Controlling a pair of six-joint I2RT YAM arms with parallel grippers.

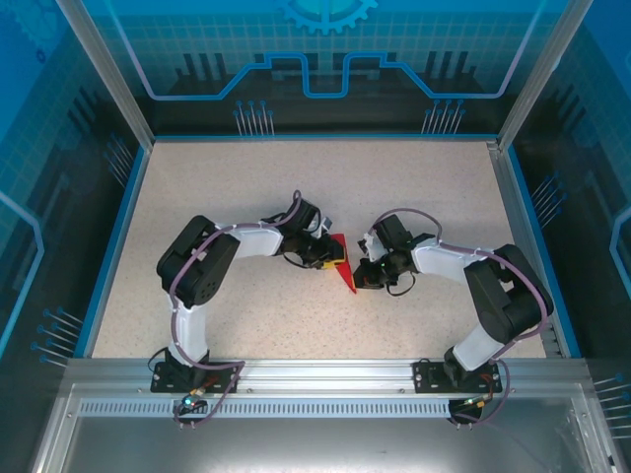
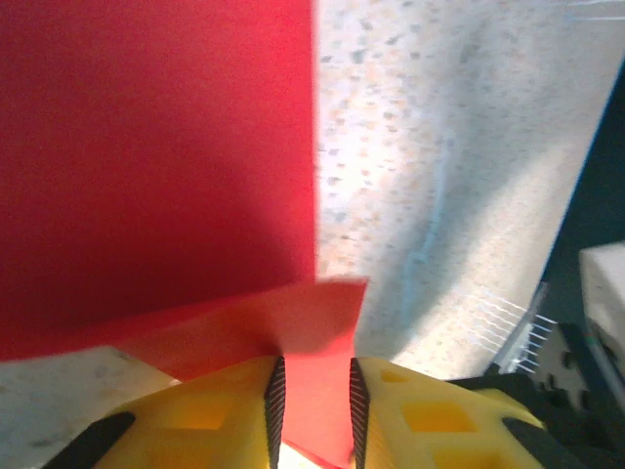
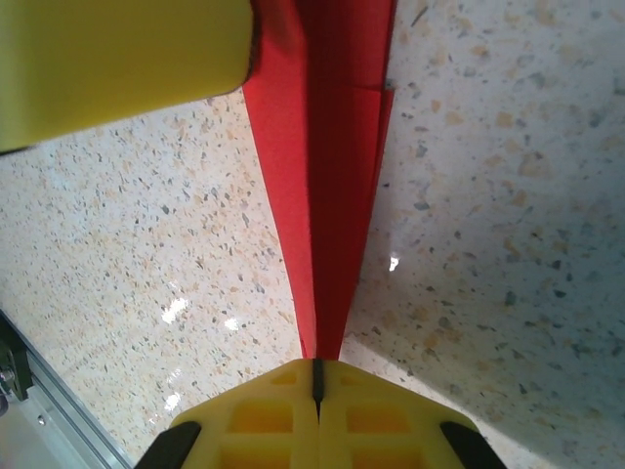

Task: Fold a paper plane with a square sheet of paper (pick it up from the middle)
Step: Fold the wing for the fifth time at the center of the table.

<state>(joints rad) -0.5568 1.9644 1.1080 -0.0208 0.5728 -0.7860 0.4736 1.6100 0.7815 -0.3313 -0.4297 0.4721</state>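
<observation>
A bright red paper plane (image 1: pixel 342 264) lies on the speckled table (image 1: pixel 217 197), caught between the heads of two robot arms that bend in toward it from either side. Seen from above, it is a narrow red wedge whose point aims toward the arms' bases.

The left gripper (image 1: pixel 328 258) sits against the plane's left side, at its broad end. In that arm's wrist view its yellow fingers (image 2: pixel 225 410) stand a little apart, and a folded flap of the plane runs down into the gap between their dark pads. It cannot be told whether the pads actually bear on the flap. Beyond the flap, a wide flat panel of the plane spreads away from the fingers, its straight right edge sharp against the tabletop.

The right gripper (image 1: pixel 365 274) is at the plane's right side, near the pointed end. In its wrist view the yellow fingers (image 3: pixel 264 420) are pressed fully together. The plane tapers down a long crease until its tip meets the seam where they join. It cannot be made out whether the tip is nipped in that seam or merely touches it. At the plane's far, wider end, a yellow finger (image 3: pixel 117 59) of the left gripper overlaps the red paper's edge.
</observation>
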